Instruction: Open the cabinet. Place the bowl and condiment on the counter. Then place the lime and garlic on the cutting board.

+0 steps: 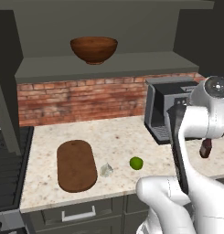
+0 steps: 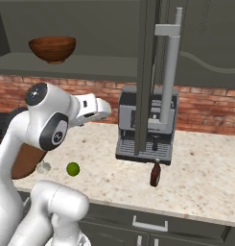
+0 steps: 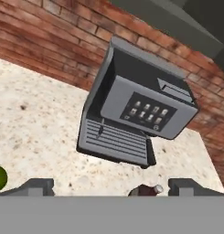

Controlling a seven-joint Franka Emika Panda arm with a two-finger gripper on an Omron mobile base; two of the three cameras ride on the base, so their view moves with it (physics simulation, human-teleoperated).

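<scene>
The bowl (image 1: 94, 49) sits on the open cabinet (image 1: 104, 68) shelf, up at twelve o'clock from the cutting board (image 1: 76, 165) – not yet brought down to the surface (image 1: 118, 137). It looks like turned wood: stiff, probably fairly light, unlikely to break, but wide and smooth-walled, so the sensible hold is on the rim, one finger inside and one outside; a pinch across the whole body would likely not fit.

The condiment (image 2: 155, 174) bottle already stands on the surface in front of the coffee machine (image 2: 146, 126), at about six o'clock from it in the right base view. In the hand view its cap (image 3: 145, 190) shows at the bottom edge between the two finger tips, and the pincer (image 3: 111, 186) stands wide open with nothing in it – so I judge the bottle as set down and let go.

The lime (image 1: 136, 162) lies on the bare stone at three o'clock from the board, well clear of it. It is round, firm and waxy, so it may roll or squirt out of a glancing grip; close on its widest part from above. The garlic (image 1: 106, 170) lies just beside the board's right edge, between board and lime. It is light and papery with an uneven shape, so take it across the bulb's middle, gently
</scene>
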